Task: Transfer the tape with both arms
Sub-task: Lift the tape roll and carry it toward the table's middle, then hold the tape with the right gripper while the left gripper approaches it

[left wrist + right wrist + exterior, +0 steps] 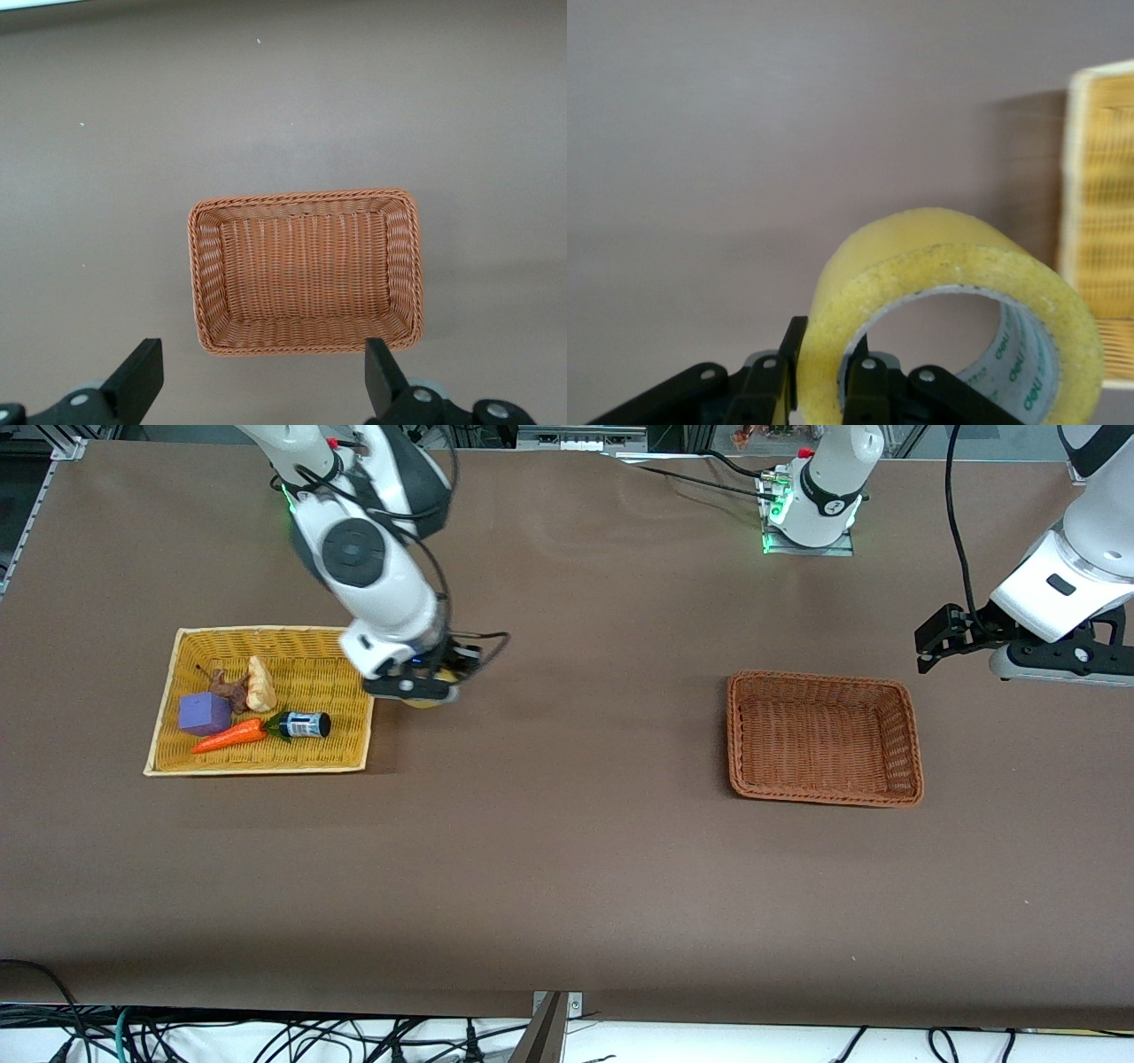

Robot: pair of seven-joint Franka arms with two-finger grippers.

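The tape (957,292) is a yellowish translucent roll with a wide hole. My right gripper (826,363) is shut on its wall, one finger outside and one inside the hole. In the front view the right gripper (425,688) holds the tape (431,703) well above the table, beside the yellow tray's (168,717) edge toward the left arm's end; the hand hides most of the roll. My left gripper (941,642) is open and empty, waiting up in the air at the left arm's end of the table. In the left wrist view its fingers (142,376) stand wide apart.
The yellow tray holds a purple cube (204,713), a carrot (229,736), a small dark bottle (306,724) and pale food pieces (259,685). An empty brown wicker basket (899,779) stands toward the left arm's end, also in the left wrist view (199,283).
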